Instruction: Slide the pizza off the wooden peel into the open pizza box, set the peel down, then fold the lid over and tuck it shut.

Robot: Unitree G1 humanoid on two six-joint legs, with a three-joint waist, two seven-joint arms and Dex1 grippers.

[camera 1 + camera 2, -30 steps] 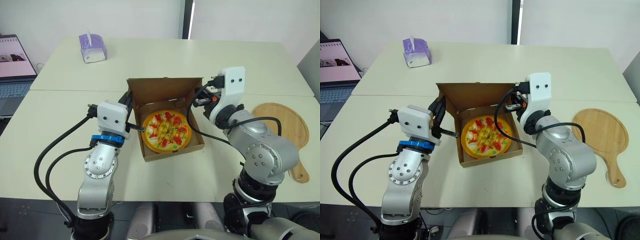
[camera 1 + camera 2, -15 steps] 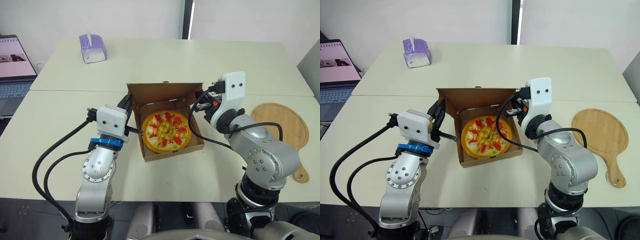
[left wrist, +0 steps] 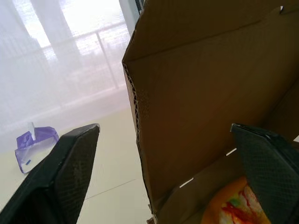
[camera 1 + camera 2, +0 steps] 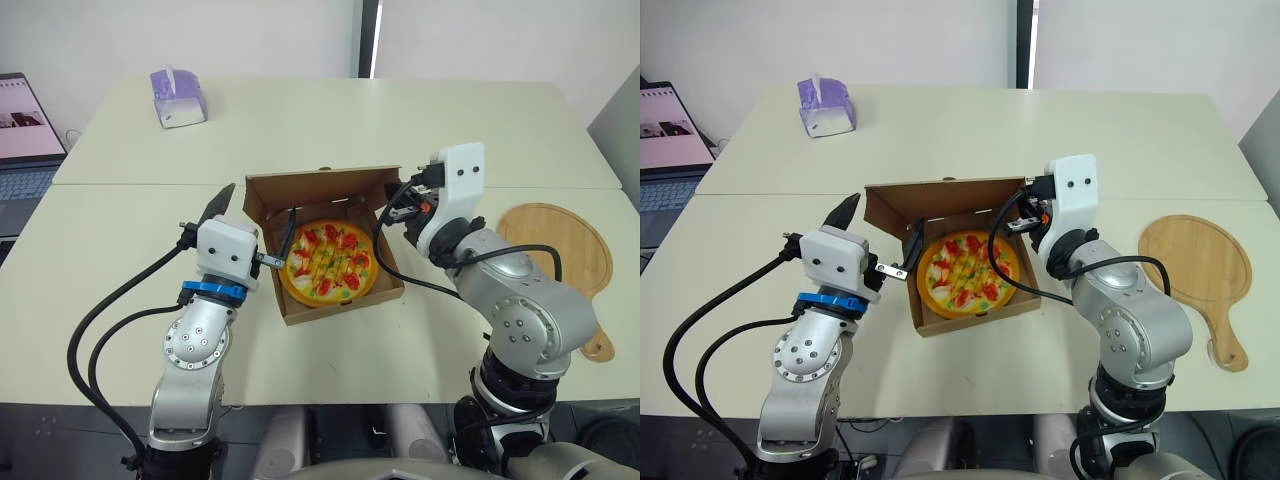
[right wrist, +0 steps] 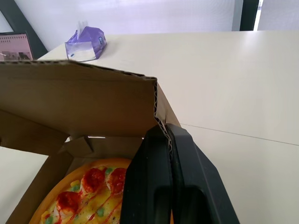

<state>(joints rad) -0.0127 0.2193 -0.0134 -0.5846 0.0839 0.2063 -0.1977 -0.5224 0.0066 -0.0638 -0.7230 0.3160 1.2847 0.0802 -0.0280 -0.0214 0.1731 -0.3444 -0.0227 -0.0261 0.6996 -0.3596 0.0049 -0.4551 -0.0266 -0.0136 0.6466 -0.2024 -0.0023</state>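
Step in hand: closing the lid (image 4: 318, 190). The pizza (image 4: 327, 262) is in the box (image 4: 340, 300); the peel (image 4: 565, 250) lies flat on the table (image 4: 300, 120), off to the right and well apart. The lid stands near upright. The right gripper (image 5: 164, 135) is pinched tight on the lid's right top corner. The left gripper (image 4: 253, 212) is spread wide and holds nothing, its fingers straddling the lid's left edge. Next, probably: the left closes on that edge, both swing the lid forward and down, then tuck the front.

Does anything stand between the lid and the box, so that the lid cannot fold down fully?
Yes: one finger of the open left pincer reaches inside the box, under the lid and above the pizza. Nothing else visible is in the way.
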